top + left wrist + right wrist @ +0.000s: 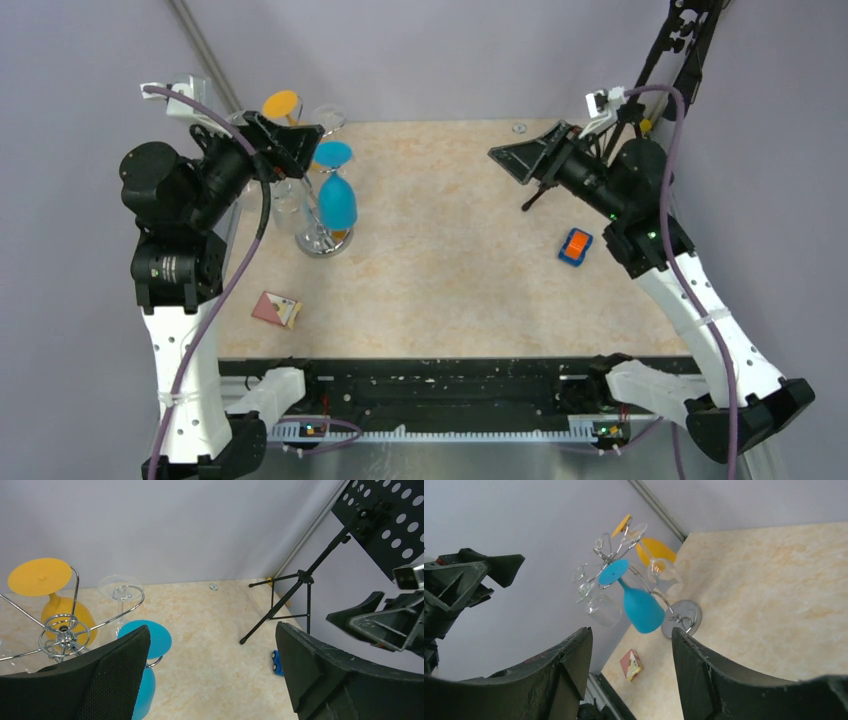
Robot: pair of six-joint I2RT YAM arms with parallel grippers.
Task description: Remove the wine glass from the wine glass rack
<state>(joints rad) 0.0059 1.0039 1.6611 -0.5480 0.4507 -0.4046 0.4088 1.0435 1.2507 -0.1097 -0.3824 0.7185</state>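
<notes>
The chrome wine glass rack [322, 240] stands at the back left of the table on a round shiny base. Several glasses hang on it upside down: a blue wine glass [338, 202], an orange one [281, 104] and clear ones [290, 205]. My left gripper [312, 148] is open and empty, raised beside the rack top. In the left wrist view its left finger [100, 680] hangs over the blue glass's foot [152, 637], beside the rack hub [65, 635]. My right gripper [505, 158] is open and empty, raised at the back right and facing the rack [684, 616] and blue glass [640, 606].
A blue and orange toy car [575, 246] lies at the right. A small red and yellow box [276, 309] lies near the front left. A black tripod [300, 580] and a perforated black panel [390, 520] stand in the back right corner. Walls close the back and sides.
</notes>
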